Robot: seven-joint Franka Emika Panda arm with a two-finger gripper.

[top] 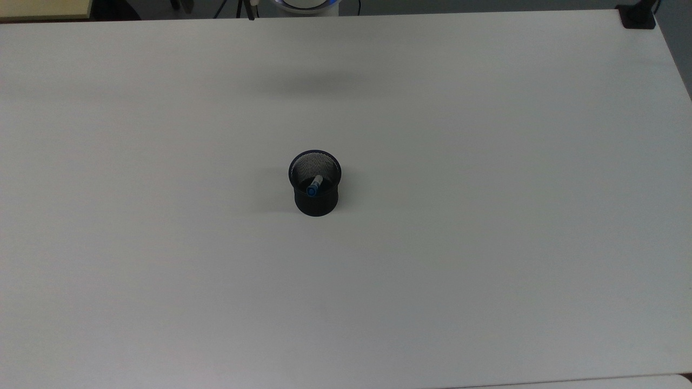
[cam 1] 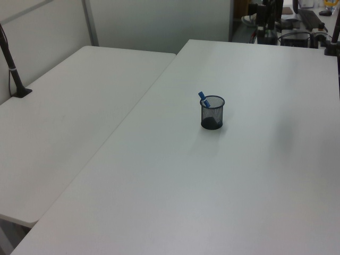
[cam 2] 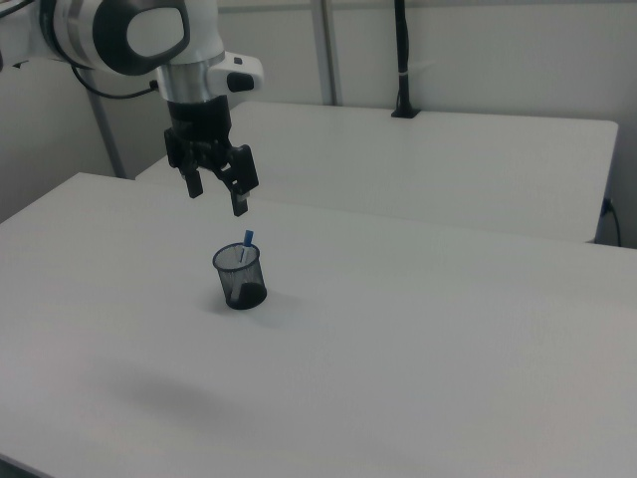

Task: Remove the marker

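I see the marker (top: 313, 186) standing tilted in a black mesh cup (top: 315, 183) alone on the white table (top: 486, 216). In the right view my end effector (cam 2: 216, 195) hangs above the cup, fingers spread, gripping nothing. A second table (cam 1: 64, 117) adjoins in the left view.

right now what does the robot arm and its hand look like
The arm is glossy white with rounded shells and dark grey joint rings, and a thin black cable runs along its upper part. At its end sits a black hand with two slim black fingers under a white wrist block.
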